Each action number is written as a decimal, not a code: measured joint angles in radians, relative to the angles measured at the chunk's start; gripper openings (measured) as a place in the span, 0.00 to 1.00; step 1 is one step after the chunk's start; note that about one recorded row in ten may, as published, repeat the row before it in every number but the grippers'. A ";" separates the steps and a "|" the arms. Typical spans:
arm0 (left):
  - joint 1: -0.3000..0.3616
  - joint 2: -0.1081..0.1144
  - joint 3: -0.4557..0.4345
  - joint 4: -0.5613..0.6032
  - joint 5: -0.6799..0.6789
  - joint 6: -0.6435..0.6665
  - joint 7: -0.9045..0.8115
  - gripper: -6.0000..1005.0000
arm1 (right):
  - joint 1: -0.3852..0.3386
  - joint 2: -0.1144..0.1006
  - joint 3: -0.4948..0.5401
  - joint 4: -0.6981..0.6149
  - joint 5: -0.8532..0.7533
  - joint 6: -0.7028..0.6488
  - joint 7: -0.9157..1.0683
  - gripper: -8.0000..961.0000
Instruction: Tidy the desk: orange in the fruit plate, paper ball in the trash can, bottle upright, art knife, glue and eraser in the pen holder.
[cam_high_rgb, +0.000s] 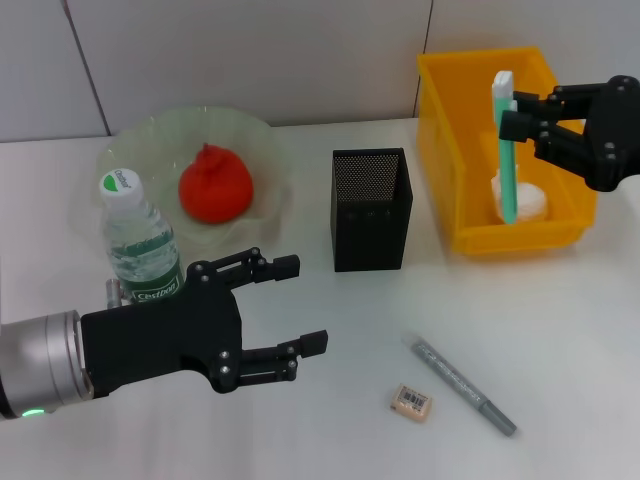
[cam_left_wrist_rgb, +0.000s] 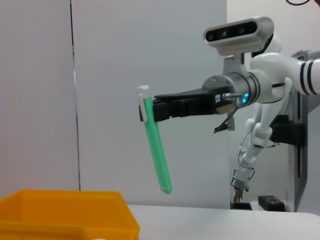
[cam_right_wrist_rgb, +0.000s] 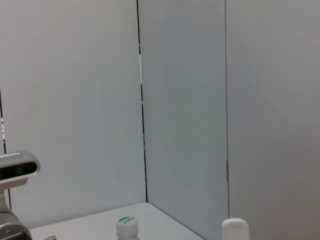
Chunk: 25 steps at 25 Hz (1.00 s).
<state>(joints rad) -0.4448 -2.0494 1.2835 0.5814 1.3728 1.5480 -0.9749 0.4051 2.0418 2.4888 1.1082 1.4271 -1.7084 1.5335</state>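
Right gripper (cam_high_rgb: 518, 112), jaws clamped near the white-capped top of a green glue stick (cam_high_rgb: 507, 160), which hangs above the yellow trash can (cam_high_rgb: 445, 150); the paper ball (cam_high_rgb: 528, 203) lies inside. Left gripper (cam_high_rgb: 290, 305), jaws spread and empty, hovers just beside the upright bottle (cam_high_rgb: 138, 240). The orange (cam_high_rgb: 215, 185) sits in the fruit plate (cam_high_rgb: 130, 150). Eraser (cam_high_rgb: 411, 402) and grey art knife (cam_high_rgb: 462, 385) lie on the desk (cam_high_rgb: 560, 330) near the pen holder (cam_high_rgb: 371, 210).

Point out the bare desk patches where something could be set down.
Bare: between fruit plate and pen holder; right of the art knife, below the trash can. Crowded: near-left, with left gripper and bottle; eraser beside knife.
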 joint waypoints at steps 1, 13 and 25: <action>0.000 0.000 0.000 0.000 0.000 0.001 0.000 0.80 | 0.007 -0.002 0.000 -0.019 -0.001 0.005 -0.011 0.19; 0.010 -0.002 0.001 0.000 0.000 0.012 -0.001 0.80 | 0.106 -0.010 0.002 -0.158 0.007 0.154 -0.083 0.20; 0.018 -0.003 -0.008 0.000 0.000 0.012 -0.002 0.80 | 0.202 0.010 -0.014 -0.335 0.080 0.334 -0.212 0.21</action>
<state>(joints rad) -0.4264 -2.0524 1.2759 0.5814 1.3729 1.5595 -0.9765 0.6072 2.0519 2.4743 0.7735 1.5070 -1.3743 1.3215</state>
